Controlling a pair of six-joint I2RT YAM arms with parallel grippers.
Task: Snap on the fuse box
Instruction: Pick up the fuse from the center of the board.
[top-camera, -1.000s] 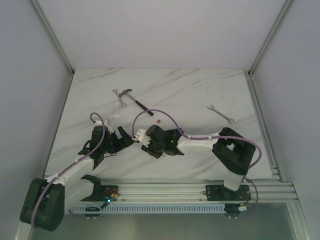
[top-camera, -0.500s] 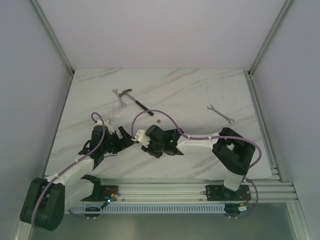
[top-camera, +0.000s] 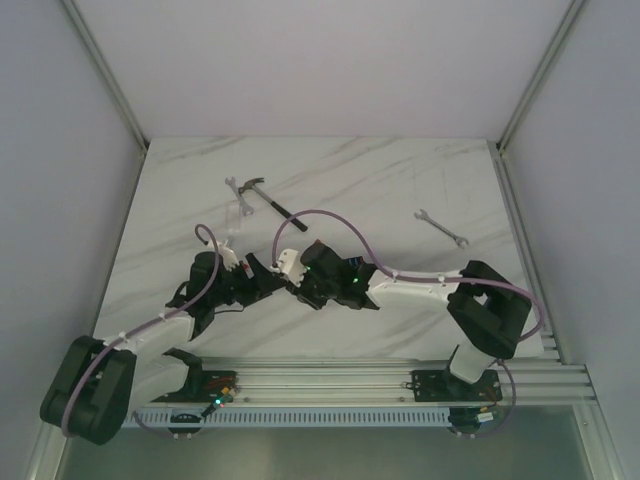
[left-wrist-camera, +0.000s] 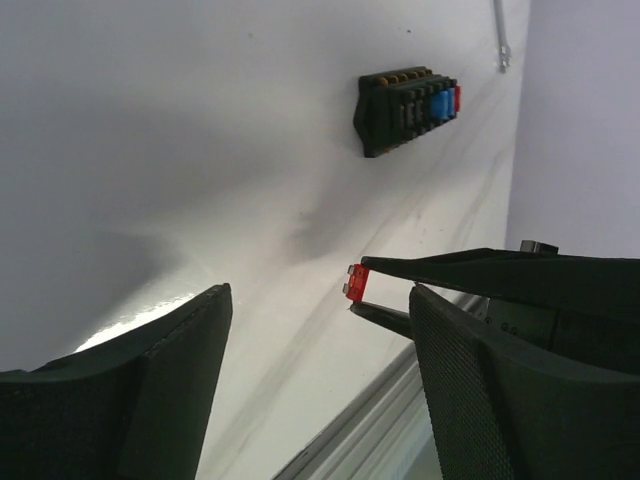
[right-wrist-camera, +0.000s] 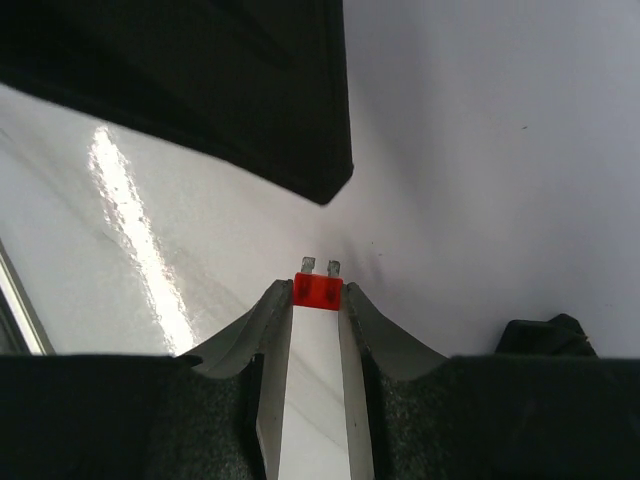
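The fuse box (left-wrist-camera: 405, 108) is a black block with blue and red pieces at one end, lying on the white table in the left wrist view. In the top view I cannot make it out among the arms. My right gripper (right-wrist-camera: 318, 290) is shut on a small red fuse (right-wrist-camera: 318, 293), prongs pointing outward; the fuse also shows in the left wrist view (left-wrist-camera: 357, 285). My left gripper (left-wrist-camera: 318, 300) is open and empty, its fingers either side of that fuse, which is just beyond them. In the top view the left gripper (top-camera: 258, 278) and right gripper (top-camera: 278, 278) meet at the table's near middle.
A black-handled hammer (top-camera: 268, 198) and a small wrench (top-camera: 232, 184) lie at the back left, with a small clear piece (top-camera: 236, 213) beside them. Another wrench (top-camera: 441, 228) lies at the right. A metal rail (top-camera: 330, 380) runs along the near edge.
Both grippers have shifted slightly right and away from the near edge, and closer together. The right arm's elbow has swung out to the right. The red fuse stays in the right gripper.
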